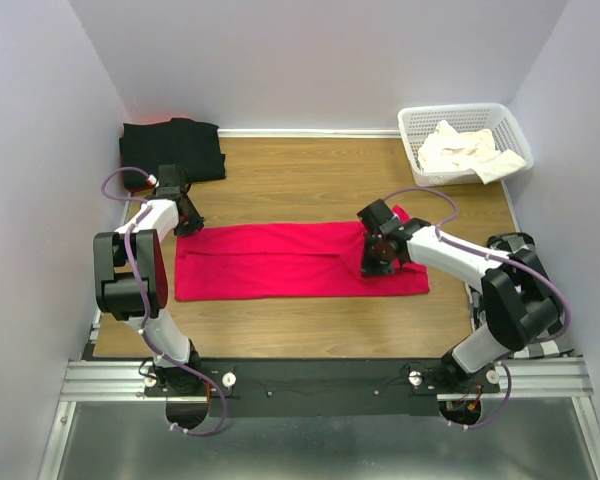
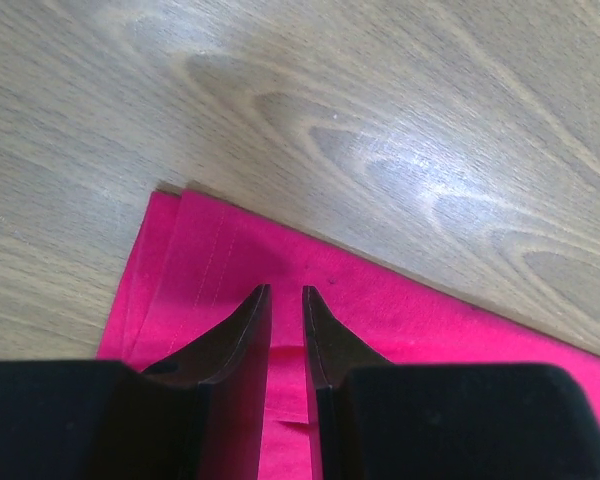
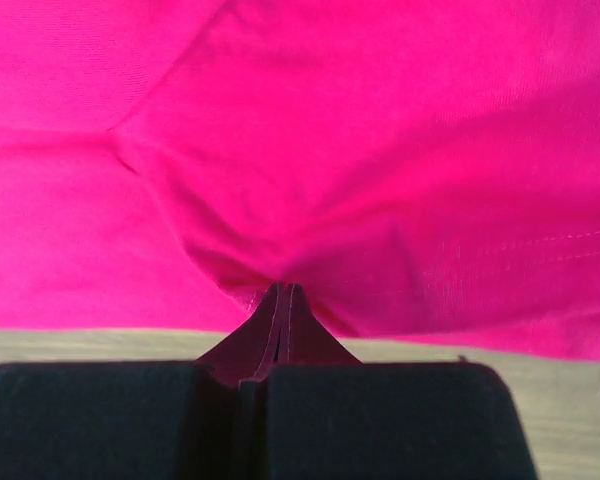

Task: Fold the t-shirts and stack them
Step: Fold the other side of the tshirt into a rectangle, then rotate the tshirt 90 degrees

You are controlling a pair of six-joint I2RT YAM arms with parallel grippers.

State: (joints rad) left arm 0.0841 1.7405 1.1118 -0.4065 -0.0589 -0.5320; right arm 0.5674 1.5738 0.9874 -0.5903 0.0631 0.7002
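Your red t-shirt (image 1: pixel 280 262) lies folded into a long, flat band across the wooden surface (image 1: pixel 310 180). It is bright crimson, with layered edges showing at its left end and a corner poking out past the far edge at its right end. Your left fingers (image 2: pixel 258 318) stand a narrow gap apart, tips down over the band's left end. The band's corner lies just beyond the tips and to their left, and the red cloth seen through the gap looks flat, with nothing visibly pinched. Your right fingers (image 3: pixel 280 305) are pressed together and clamped on the red cloth near the band's other end. The fabric gathers into puckers that run to the tips and spreads wide beyond them, while bare wood shows beside the finger bases. The black t-shirt (image 1: pixel 172 148) lies folded well beyond your left fingers, in the far corner. The cream t-shirt (image 1: pixel 465 150) lies crumpled in the white basket (image 1: pixel 510 125), well beyond your right fingers. Your left arm (image 1: pixel 130 270) is bent sharply at the elbow, with the forearm reaching ahead and the wrist pitched down. Your right arm (image 1: pixel 460 260) reaches inward across the surface, its wrist low over the cloth.
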